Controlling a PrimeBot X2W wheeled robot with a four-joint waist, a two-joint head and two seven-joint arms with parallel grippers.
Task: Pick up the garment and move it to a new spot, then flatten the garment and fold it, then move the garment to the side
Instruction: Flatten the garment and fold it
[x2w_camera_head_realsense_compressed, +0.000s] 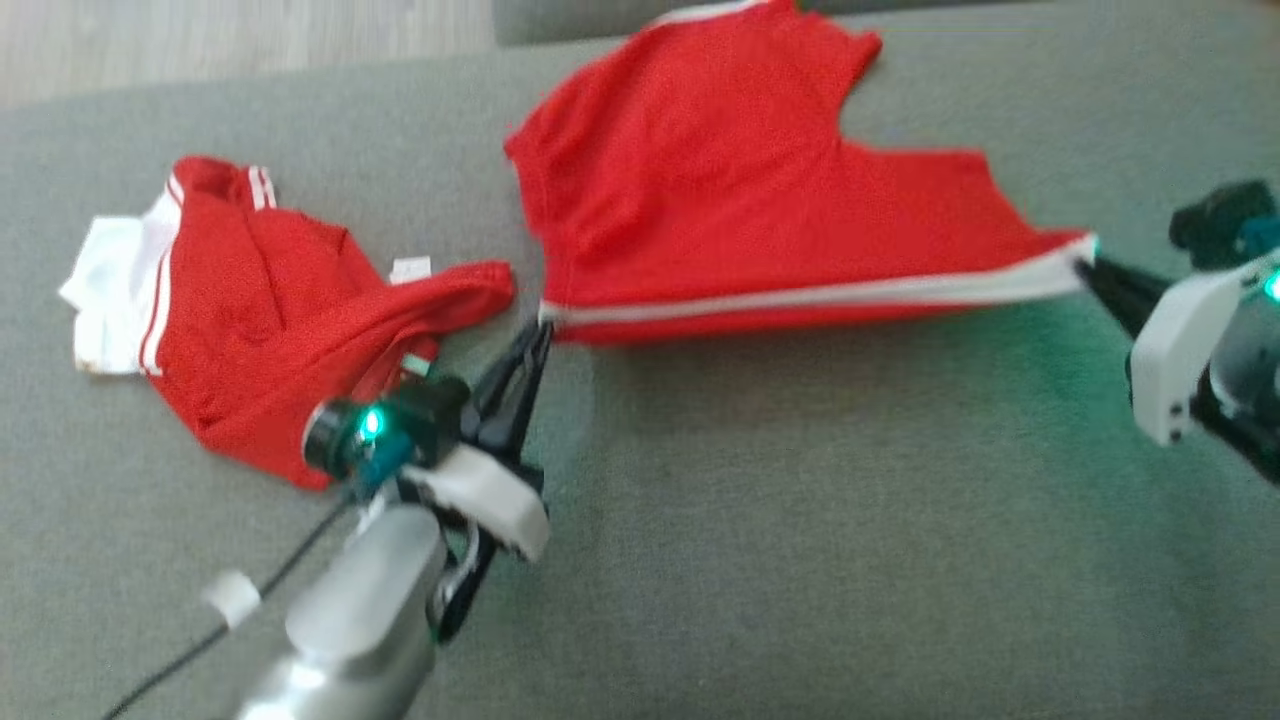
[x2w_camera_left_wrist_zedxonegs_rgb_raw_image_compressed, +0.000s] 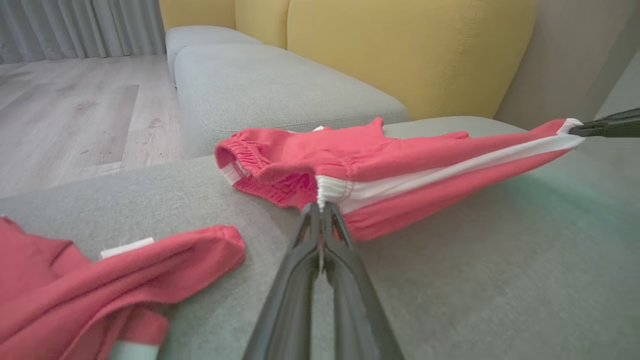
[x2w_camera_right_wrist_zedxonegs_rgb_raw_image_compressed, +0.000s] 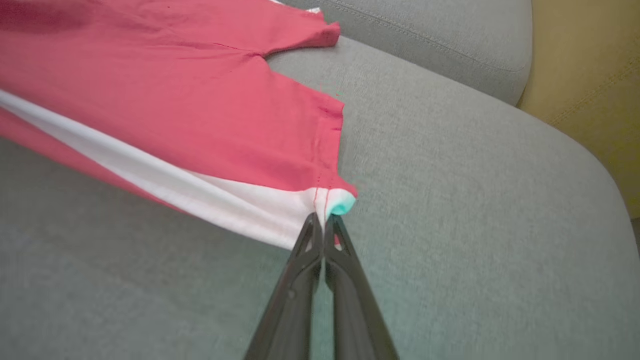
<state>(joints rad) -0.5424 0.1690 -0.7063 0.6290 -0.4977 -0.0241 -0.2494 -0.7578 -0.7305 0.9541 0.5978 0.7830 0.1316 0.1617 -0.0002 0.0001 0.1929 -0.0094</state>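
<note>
Jaws of left gripper (x2w_camera_head_realsense_compressed: 543, 328) and right gripper (x2w_camera_head_realsense_compressed: 1086, 265) clamp the red shorts (x2w_camera_head_realsense_compressed: 720, 180) taut; seemingly the flattening step, next lay them flat.

red white-striped shorts (x2w_camera_head_realsense_compressed: 740, 190), grey sofa (x2w_camera_head_realsense_compressed: 800, 560)

Grey fabric sofa seat (x2w_camera_left_wrist_zedxonegs_rgb_raw_image_compressed: 450, 280) with yellow back cushions (x2w_camera_left_wrist_zedxonegs_rgb_raw_image_compressed: 400, 50), pale wood floor (x2w_camera_left_wrist_zedxonegs_rgb_raw_image_compressed: 75, 115) beside it, grey curtains (x2w_camera_left_wrist_zedxonegs_rgb_raw_image_compressed: 75, 25) beyond

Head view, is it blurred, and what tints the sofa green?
Head view: soft all over; glowing green wrist lights tint the sofa below the red shorts. Left wrist view: sharp. Right wrist view: sharp, shorts corner tinted cyan.
</note>
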